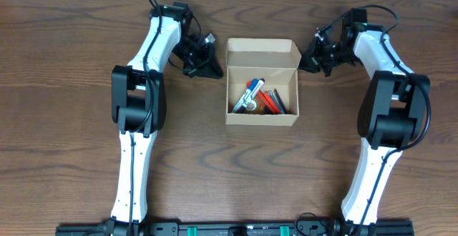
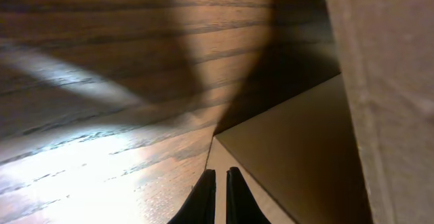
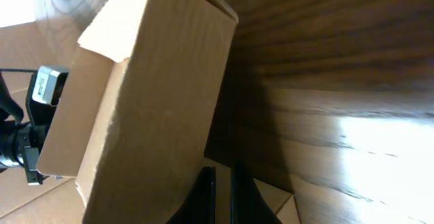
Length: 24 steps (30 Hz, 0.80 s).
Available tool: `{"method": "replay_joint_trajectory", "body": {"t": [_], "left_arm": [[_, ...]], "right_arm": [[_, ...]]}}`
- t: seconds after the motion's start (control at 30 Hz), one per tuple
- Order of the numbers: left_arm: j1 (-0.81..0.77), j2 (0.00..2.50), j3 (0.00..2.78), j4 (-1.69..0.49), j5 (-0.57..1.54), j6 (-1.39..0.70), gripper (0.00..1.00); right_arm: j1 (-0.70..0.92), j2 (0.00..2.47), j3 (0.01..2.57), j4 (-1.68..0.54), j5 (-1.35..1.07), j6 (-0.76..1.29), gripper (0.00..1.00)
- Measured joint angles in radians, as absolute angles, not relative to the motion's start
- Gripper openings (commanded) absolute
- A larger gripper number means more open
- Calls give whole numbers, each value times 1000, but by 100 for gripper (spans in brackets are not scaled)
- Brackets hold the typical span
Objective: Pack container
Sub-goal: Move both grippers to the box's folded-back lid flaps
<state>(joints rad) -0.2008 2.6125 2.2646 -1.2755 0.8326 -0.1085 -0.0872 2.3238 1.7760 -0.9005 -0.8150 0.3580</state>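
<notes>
The container (image 1: 262, 119) is a tan cardboard box at the table's middle, open, with its flap lid (image 1: 262, 48) standing up at the far side. Inside lie several markers and pens (image 1: 259, 97), blue, red and dark. My left gripper (image 1: 215, 66) is shut, its tips at the box's far left corner; in the left wrist view the fingers (image 2: 221, 174) lie against a cardboard flap (image 2: 305, 149). My right gripper (image 1: 309, 59) is shut at the box's far right corner; in the right wrist view the fingers (image 3: 222, 171) sit beside the box wall (image 3: 149, 102).
The dark wooden table (image 1: 71, 157) stretches on all sides of the box. Both arms reach in from the front edge along the left and right. The other arm's wrist (image 3: 27, 129) shows past the box in the right wrist view.
</notes>
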Motion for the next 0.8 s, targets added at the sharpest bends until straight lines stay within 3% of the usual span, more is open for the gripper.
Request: {"method": "replay_joint_trajectory", "body": {"t": [0.8], "left_arm": [[-210,2613,2265,-1224,910,-70,6]], "right_arm": [[-75,2324,1776,-807,-884,359,2]]}}
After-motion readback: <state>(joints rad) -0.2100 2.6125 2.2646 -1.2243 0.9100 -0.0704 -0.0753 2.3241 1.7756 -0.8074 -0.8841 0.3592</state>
